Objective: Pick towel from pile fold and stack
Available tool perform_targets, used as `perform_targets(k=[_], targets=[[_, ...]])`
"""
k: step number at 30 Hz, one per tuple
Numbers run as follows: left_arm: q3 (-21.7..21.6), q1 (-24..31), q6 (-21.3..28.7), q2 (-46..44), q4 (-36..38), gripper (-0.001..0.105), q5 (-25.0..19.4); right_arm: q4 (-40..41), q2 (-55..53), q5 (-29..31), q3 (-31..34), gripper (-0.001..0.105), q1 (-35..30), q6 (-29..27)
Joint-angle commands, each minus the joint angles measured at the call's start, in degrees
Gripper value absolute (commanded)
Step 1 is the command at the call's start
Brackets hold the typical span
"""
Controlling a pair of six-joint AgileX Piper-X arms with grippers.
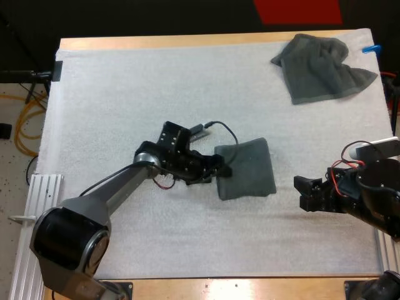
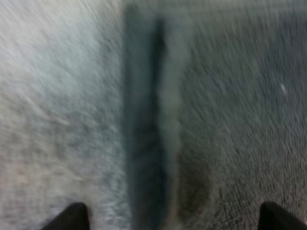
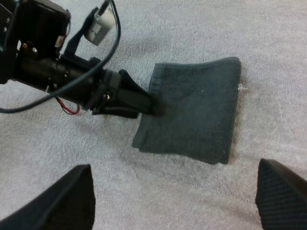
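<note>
Starting from the folded towel (image 1: 245,170), we find it lying flat near the middle of the mat (image 1: 125,94), a neat dark rectangle with one thick edge toward our left arm. The left gripper (image 1: 219,170) sits right at that edge. In the left wrist view its fingers (image 2: 72,218) stand wide apart, one over bare mat and the other over the cloth, with the edge running between them and nothing clamped.

We judge the fold to be done or nearly so, and the step in hand to be getting clear of it cleanly. To do that well we would raise the left gripper straight up off the edge before drawing it back, since a sideways pull could catch the cloth and drag the top layer open. If the edge needs squaring first, a light nudge inward looks safer than a pinch.

The right gripper (image 1: 307,192) hovers over the mat just off the towel's other side, its fingers (image 3: 62,201) apart and holding nothing. It should keep off the cloth until the left arm is away.

Farther out, the crumpled towel (image 1: 322,67) lies at the far right corner of the mat, well apart from the folded one. We see no stack, so this folded piece may serve as its base.
</note>
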Motion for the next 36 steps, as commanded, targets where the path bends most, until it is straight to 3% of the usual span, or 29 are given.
perform_targets(k=[1,6,14,25,27,30,32,34,36], targets=[[-0.13,-1.01,-0.61,0.54,-0.53,0.07,-0.54,0.16,-0.12,-0.17,-0.15,0.067,-0.19,0.24],[-0.13,-3.66,-0.65,0.55,-0.55,0.07,-1.04,0.16,-0.12,-0.17,-0.15,0.067,-0.19,0.24],[-0.82,-5.79,-7.19,1.27,-4.31,0.07,-1.8,0.16,-0.12,-0.51,-0.15,0.067,0.2,0.24],[-3.48,-7.2,-7.84,3.04,-4.04,0.064,-1.16,0.16,-0.44,-1.42,-0.15,0.067,0.2,0.24],[-3.48,-7.2,-7.83,3.04,-4.04,0.057,-1.37,0.16,-0.75,-1.42,-0.15,0.067,0.2,0.24],[-3.48,-7.2,-7.71,3.04,-3.93,0.035,-1.37,0.16,-0.73,-1.29,-0.15,0.067,0.2,0.24],[-3.48,-7.2,-7.34,3.04,-3.92,0.012,-1.37,0.16,-0.73,-1.28,-0.15,0.067,0.2,0.24],[-3.48,-7.2,-5.87,3.0,-3.88,0.0,-1.37,0.16,-0.73,-1.28,-0.15,0.067,0.2,0.24],[-3.48,-7.2,-4.95,2.53,-3.27,0.0,-1.49,0.16,-0.73,-1.28,-0.15,0.067,0.2,0.24]])
